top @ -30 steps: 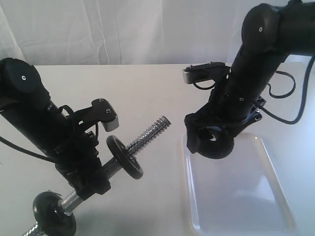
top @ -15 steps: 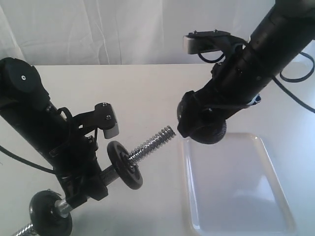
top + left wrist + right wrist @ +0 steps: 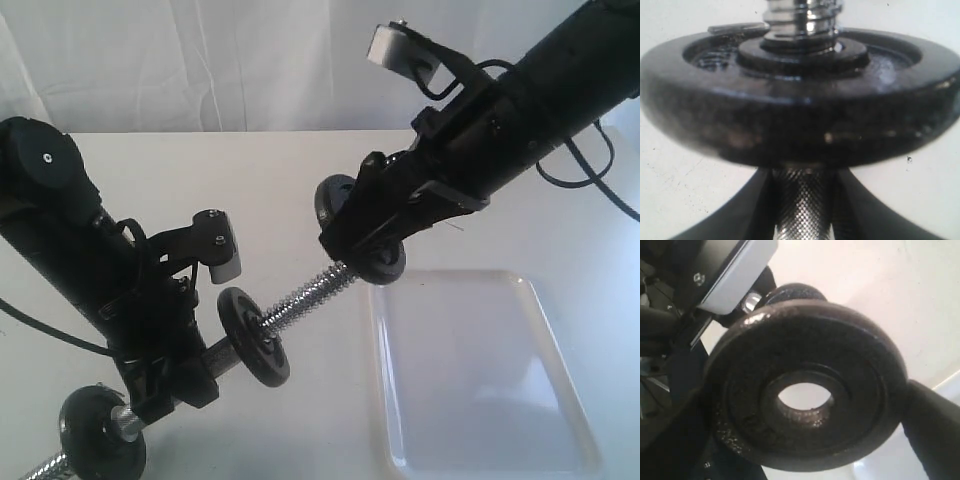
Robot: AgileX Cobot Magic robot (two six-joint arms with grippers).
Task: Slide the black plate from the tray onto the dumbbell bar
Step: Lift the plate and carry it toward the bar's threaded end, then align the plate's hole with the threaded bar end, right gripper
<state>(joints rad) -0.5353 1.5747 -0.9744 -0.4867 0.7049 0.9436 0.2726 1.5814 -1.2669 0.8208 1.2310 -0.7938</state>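
1. Two black robot arms face each other over a white table. At centre frame the right gripper (image 3: 362, 232) is clamped on the black plate (image 3: 335, 205), held on edge and clear of the tray (image 3: 480, 440) at lower right.
2. In the right wrist view the plate (image 3: 850, 370) fills the frame. Two fingers grip its rim, one on each side, and only pale background shows through the hole.
3. At lower left, the left gripper (image 3: 170, 350) is closed around the dumbbell bar (image 3: 305, 295), which slants up toward centre. A second disc (image 3: 253, 336) already sits on it.
4. The left wrist view shows that disc (image 3: 800, 120) close up, with dark fingers (image 3: 747, 210) either side of the knurled bar (image 3: 805, 205).
5. What changed: half a second ago the plate hung just over the tray's near corner, right of the threaded tip. It has since swung up and left, meeting the tip.
6. A second ago it was lower, over the tray. The bar has hardly shifted in the last half second.
7. The lift-off looks finished and threading is starting. The gripper hides the tip, so the thread has probably not entered the hole.
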